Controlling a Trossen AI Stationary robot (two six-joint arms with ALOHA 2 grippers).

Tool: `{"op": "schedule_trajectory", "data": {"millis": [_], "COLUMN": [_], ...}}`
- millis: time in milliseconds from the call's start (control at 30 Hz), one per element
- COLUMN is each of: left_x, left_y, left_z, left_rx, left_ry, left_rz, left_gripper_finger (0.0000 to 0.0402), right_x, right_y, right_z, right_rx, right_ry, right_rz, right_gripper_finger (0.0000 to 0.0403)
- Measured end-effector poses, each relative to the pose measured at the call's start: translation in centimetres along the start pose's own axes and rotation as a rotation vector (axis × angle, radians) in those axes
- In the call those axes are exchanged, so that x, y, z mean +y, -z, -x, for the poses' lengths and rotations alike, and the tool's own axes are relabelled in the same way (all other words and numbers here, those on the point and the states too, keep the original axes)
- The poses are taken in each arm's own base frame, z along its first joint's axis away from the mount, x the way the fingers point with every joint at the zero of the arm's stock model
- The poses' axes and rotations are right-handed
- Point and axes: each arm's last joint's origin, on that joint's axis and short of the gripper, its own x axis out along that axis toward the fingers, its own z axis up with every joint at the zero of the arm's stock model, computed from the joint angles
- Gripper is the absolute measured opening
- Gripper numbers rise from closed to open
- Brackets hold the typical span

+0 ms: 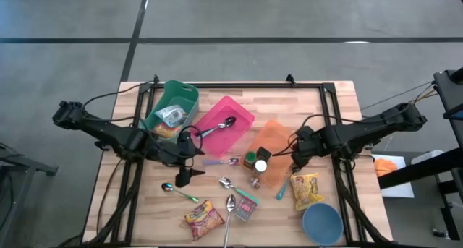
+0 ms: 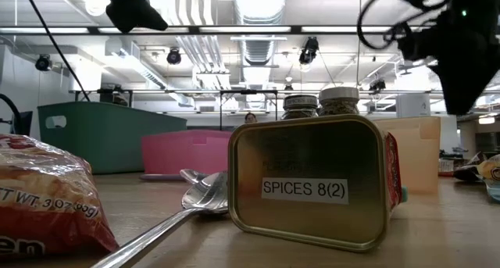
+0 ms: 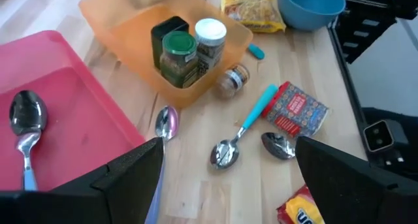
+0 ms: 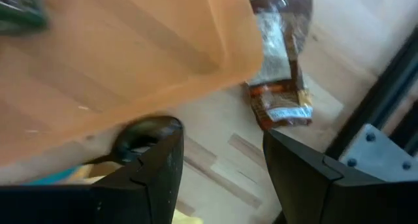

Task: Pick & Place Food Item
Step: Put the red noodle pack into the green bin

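Spread wide and empty, the left gripper (image 1: 182,177) hovers over the wooden table (image 1: 137,204) between the pink plastic tray (image 1: 239,114) and a silver spoon (image 1: 178,191). Outward, toward the table's near edge, the red-and-yellow noodle packet (image 1: 203,217) lies flat, its long axis slanting; this arm looks nearer. The right gripper (image 1: 296,160), half parted and seemingly empty, hangs beside the orange plastic bin (image 1: 278,134), a yellow snack bag (image 1: 307,191) just beyond.

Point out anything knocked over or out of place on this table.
One spice jar lies on its side on the wood beside the orange bin, while two others stand upright inside it. Nothing looks spilled.
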Motion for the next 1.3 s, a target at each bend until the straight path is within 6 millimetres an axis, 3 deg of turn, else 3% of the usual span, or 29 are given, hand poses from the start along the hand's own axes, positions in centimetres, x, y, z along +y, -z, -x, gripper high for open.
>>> {"op": "schedule_trajectory", "data": {"millis": [167,300,500,833,1300], "left_x": [0.1,0.1,0.1,1.3,2.5], "left_y": [0.2,0.2,0.2,2.3,3.8], "left_z": [0.0,0.0,0.0,-1.3,-7.2], "left_rx": [0.013,0.011,0.009,0.05,0.239], "left_ry": [-0.008,-0.01,-0.013,-0.118,-0.236], "left_rz": [-0.003,-0.003,-0.003,0.03,-0.019], "left_gripper_finger": [0.0352,0.0352,0.0352,0.0352,0.0352], "right_x": [-0.4,-0.6,-0.6,2.8,3.6], "right_y": [0.7,0.8,0.8,1.9,4.7], "right_z": [-1.8,-2.0,-1.7,0.9,2.8], "right_rx": [0.063,0.071,0.056,-0.09,-0.448], "right_ry": [0.062,0.069,0.03,-0.245,-0.3], "right_rz": [-0.009,-0.011,-0.011,0.1,0.1], "right_gripper_finger": [0.0208,0.0208,0.0208,0.0208,0.0208]}}
